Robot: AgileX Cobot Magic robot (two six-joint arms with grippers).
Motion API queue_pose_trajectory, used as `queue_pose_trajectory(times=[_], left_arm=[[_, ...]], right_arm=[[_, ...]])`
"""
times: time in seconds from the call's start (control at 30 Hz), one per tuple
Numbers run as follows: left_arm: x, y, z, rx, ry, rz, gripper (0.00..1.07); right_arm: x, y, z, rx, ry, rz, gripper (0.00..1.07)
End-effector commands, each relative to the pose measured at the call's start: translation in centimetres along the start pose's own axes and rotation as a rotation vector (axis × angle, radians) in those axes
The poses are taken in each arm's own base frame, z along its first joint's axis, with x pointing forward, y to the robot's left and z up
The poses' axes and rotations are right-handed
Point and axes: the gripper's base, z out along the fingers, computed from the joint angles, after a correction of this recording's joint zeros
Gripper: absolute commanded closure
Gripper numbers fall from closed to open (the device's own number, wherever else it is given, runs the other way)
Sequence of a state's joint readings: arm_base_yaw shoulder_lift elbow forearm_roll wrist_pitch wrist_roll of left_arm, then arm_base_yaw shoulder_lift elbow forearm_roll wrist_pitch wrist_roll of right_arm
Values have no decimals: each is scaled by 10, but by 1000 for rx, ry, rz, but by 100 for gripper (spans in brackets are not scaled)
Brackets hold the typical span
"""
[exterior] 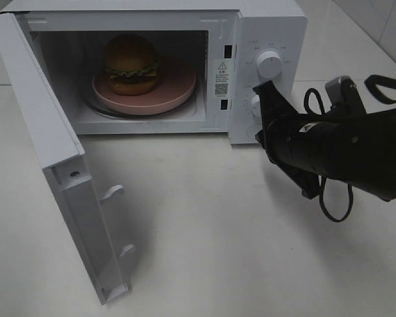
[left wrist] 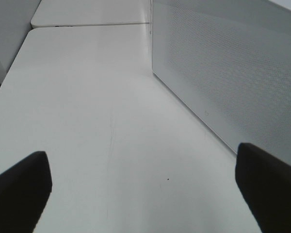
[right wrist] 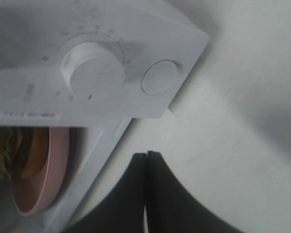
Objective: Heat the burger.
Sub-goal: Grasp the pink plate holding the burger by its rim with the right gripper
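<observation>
white table (exterior: 218,231) — burger (exterior: 132,63) in microwave (exterior: 285,33)

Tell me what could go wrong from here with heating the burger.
1. The microwave door stands wide open while the shut right tool is by the lower knob. Turning it now would probably start nothing and leave the burger unheated.
2. The open left tool sits outside the door. A hard push could slam it or slide the microwave across the table.
</observation>
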State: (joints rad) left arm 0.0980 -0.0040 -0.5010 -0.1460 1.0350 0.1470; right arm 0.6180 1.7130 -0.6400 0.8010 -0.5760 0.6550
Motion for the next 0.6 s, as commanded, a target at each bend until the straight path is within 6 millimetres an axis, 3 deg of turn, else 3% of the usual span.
queue_pose_trajectory(times=[0.03,0.4,0.6], left_arm=[[2,-1,-3,-4,-24,4,9],[2,-1,-3,-4,-24,4,9],[2,-1,-3,-4,-24,4,9]], right_arm=[[1,8,-12,-8,75,-252,107],[1,18,-30,-18,331,-690,107],[7,39,-38,-103,533,-947,107]])
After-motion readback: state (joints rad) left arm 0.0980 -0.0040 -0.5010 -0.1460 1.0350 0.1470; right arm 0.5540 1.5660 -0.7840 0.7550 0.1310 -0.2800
